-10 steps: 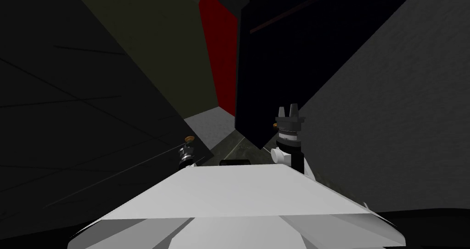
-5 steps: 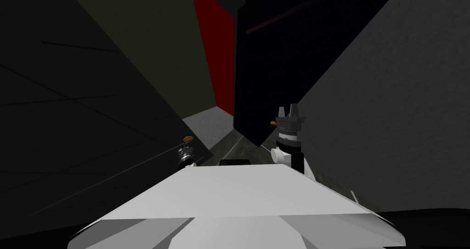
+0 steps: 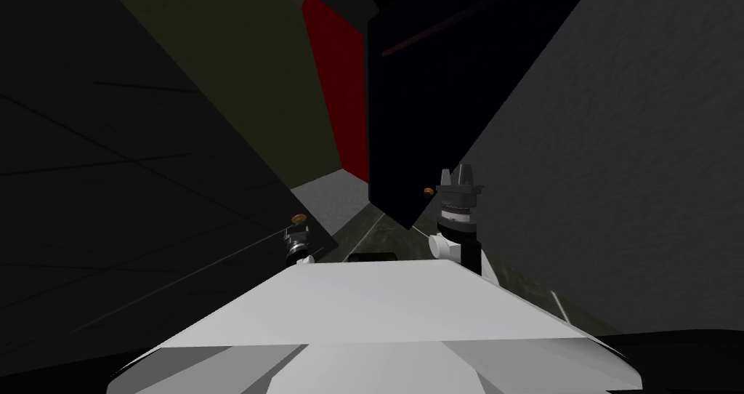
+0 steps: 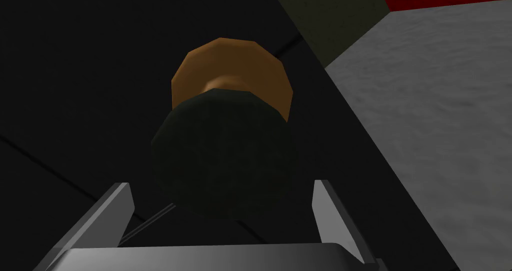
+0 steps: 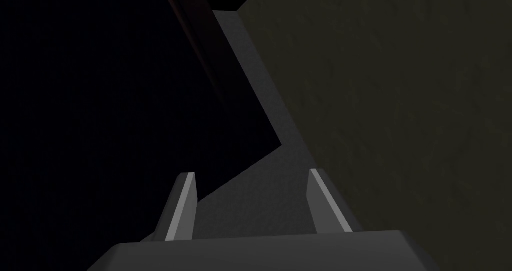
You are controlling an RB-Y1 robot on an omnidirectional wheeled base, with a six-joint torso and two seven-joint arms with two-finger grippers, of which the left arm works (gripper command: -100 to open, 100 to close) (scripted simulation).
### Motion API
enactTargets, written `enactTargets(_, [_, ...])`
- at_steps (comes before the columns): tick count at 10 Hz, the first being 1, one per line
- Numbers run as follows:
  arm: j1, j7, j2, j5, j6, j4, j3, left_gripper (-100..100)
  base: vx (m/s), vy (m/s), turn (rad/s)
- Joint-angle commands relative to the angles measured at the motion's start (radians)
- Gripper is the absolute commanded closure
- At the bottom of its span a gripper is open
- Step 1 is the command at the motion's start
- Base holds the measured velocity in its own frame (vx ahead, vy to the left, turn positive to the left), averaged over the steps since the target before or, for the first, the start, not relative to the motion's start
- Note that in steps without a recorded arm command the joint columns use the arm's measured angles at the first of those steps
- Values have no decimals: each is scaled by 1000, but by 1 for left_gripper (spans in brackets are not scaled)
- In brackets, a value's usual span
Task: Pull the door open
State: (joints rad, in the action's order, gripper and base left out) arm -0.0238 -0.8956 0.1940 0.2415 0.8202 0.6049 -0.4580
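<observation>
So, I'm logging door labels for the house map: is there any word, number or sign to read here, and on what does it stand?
None: no word, number or sign can be read on the dark door, its knob, the red wall or the left end effector.

Dark door (image 3: 145,164) with a round knob (image 4: 225,158).
Runs along the left of the head view as a near-black panel crossed by thin faint lines, slanted with the camera; cannot tell how far ajar. Carries the knob close to its free edge, low on the face: a dark ball on an orange-brown collar (image 4: 230,68), jutting straight out from the panel. Sits between the spread fingers of the left pincer (image 4: 221,184), apart from both blades as far as can be seen.
</observation>
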Motion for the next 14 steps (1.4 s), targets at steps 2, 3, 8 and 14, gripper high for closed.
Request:
enactTargets(2, [-15,-56,-21,15,5,5,3,-100,-133,-14,-25])
enactTargets(3, [-21,-77,-31,21,4,9,4,-100,-108,-11,-22])
enactTargets(8, [-54,-196,-83,57,3,30,7,-100,-87,0,-26])
enactTargets(14, [-85,-310,-134,91,1,50,11,-100,-86,-4,-22])
